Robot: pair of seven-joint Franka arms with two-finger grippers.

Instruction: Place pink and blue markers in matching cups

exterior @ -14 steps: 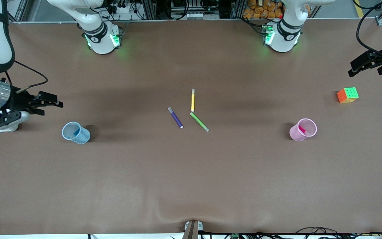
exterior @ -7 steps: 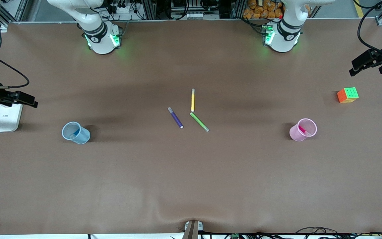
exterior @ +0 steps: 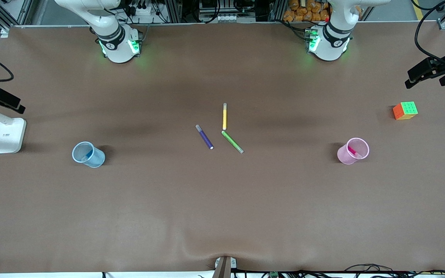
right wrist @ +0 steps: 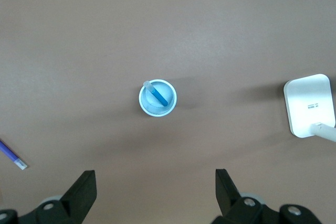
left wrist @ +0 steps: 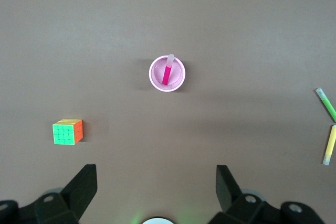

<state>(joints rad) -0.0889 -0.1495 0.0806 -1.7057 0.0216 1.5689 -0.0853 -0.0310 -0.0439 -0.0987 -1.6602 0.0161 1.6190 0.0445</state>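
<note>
- Right gripper [right wrist: 155, 177] hangs high over the right arm's end of the bench [exterior: 222, 212]. Its 2 fingers [right wrist: 84, 184] are spread wide, released, holding nothing.
- A white stand base [exterior: 8, 135] sits at that same end of the bench.
- And there's the blue cup [exterior: 95, 158], upright, near that base and toward the middle from it. The blue marker [exterior: 87, 156] is inside, leaning, its greyish end up against the rim.
- Mid-bench, 3 loose pens lie flat: the purple pen [exterior: 204, 137], then the yellow pen [exterior: 225, 116], farther from the front camera, then the green pen [exterior: 232, 141], its top end just beside the yellow one's lower end.
- On to the pink cup [exterior: 344, 156], upright toward the left arm's end. The pink marker [exterior: 353, 151] is in it, pale end at the rim.
- A colourful cube [exterior: 405, 110] rests near that cup, farther from the front camera.
- Left gripper [left wrist: 156, 170] hovers over the left arm's end of the bench, with its 2 fingers [left wrist: 84, 182] parted and empty.
</note>
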